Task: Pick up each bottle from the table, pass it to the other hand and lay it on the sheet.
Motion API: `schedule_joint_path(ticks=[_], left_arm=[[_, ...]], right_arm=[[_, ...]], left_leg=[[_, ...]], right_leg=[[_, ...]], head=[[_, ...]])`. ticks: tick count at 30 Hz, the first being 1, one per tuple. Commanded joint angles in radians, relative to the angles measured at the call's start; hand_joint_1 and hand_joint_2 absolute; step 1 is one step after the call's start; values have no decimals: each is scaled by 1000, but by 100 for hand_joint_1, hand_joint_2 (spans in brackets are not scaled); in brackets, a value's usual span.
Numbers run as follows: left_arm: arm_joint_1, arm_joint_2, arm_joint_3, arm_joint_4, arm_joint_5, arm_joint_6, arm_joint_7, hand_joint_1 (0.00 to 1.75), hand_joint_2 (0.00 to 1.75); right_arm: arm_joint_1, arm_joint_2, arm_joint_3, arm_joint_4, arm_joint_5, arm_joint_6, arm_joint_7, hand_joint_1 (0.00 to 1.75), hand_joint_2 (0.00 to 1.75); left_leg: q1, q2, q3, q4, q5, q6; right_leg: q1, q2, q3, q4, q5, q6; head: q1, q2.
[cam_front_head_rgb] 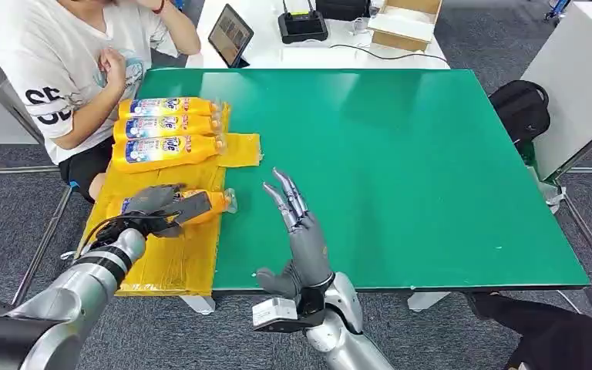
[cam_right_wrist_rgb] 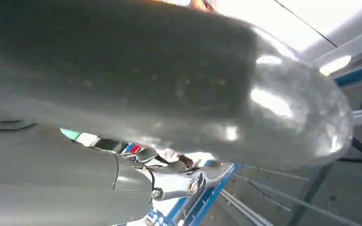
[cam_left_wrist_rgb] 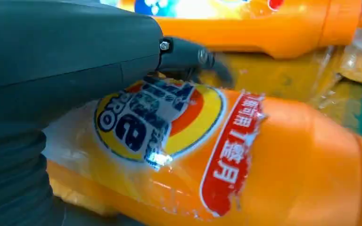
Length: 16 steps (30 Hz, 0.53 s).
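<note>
A green surface (cam_front_head_rgb: 401,169) stands on grey carpet, with a white desk at its far edge carrying a tablet (cam_front_head_rgb: 230,35), a black device (cam_front_head_rgb: 302,27) and a cardboard box (cam_front_head_rgb: 405,21). A black backpack (cam_front_head_rgb: 520,108) lies on the floor to the right. A person in a white shirt (cam_front_head_rgb: 62,62) sits at the far left corner. A yellow sheet (cam_front_head_rgb: 169,247) covers the left end of the surface. Three orange bottles (cam_front_head_rgb: 168,127) lie on it side by side at the far end, long axes running left to right, caps pointing right. Nearer, a fourth orange bottle (cam_front_head_rgb: 212,203) lies the same way, cap to the right, with the left hand (cam_front_head_rgb: 158,208) on top and its fingers (cam_left_wrist_rgb: 193,54) open around the labelled body. The right hand (cam_front_head_rgb: 301,231) is raised over the near edge, just right of the sheet, holding nothing, fingers spread and pointing upward.
</note>
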<state>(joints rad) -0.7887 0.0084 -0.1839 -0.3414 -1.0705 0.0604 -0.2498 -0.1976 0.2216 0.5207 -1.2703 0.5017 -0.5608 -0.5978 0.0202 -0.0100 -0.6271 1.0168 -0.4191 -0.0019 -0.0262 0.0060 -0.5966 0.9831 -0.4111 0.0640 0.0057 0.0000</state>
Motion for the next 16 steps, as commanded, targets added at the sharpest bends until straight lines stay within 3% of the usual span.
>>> schedule_joint_path(ticks=[1, 10, 15, 16], left_arm=[[-6, -16, 79, 77, 57, -133, -67, 0, 0], [17, -47, 265, 37, 290, -231, -200, 0, 0], [52, -136, 415, -73, 483, 54, -307, 0, 0], [68, -183, 524, -138, 614, 122, -381, 0, 0]], right_arm=[[-51, -16, -6, 104, -53, 21, -4, 0, 0], [-56, -7, -34, 146, -109, 41, -15, 0, 0], [-30, -10, -27, 120, -85, 57, 15, 0, 0], [-23, -11, -18, 122, -70, 63, 26, 0, 0]], left_leg=[[0, 2, 7, -2, -2, 1], [0, 1, 9, -2, 0, 1], [0, -1, 10, -2, -1, 2], [0, -1, 9, -1, 0, 1]], right_leg=[[1, 1, 7, -2, -1, -4], [0, 0, 9, -2, 0, -3], [1, -2, 11, -3, -1, -3], [1, -1, 9, -2, -1, -2]], head=[[0, 0], [0, 0], [1, 0], [1, 0]])
